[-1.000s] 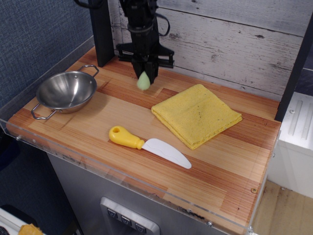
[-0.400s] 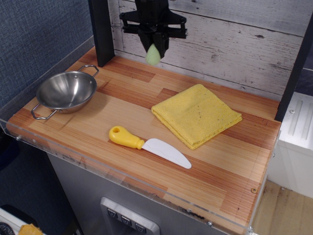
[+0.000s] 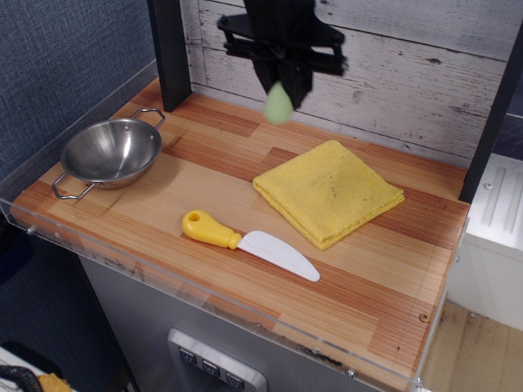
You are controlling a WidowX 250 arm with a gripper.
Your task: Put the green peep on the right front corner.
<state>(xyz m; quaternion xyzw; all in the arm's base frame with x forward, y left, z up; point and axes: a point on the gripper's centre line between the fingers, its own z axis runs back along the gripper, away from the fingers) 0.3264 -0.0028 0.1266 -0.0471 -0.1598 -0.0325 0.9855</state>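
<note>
One striped wood tabletop (image 3: 204, 192) w/ clear acrylic rim, plank wall behind. Items, 1 ea.: steel pan (image 3: 110, 152) at left edge, yellow cloth (image 3: 327, 190), yellow-handled knife (image 3: 248, 242). Gripper (image 3: 282, 86) fingers clamped on green peep (image 3: 278, 104), held above rear edge. Right front corner (image 3: 413, 331) bare.

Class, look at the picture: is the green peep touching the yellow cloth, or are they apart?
Apart. The single camera view shows the green peep hanging from the gripper in the air, with bare wooden tabletop visible between it and the yellow cloth.
</note>
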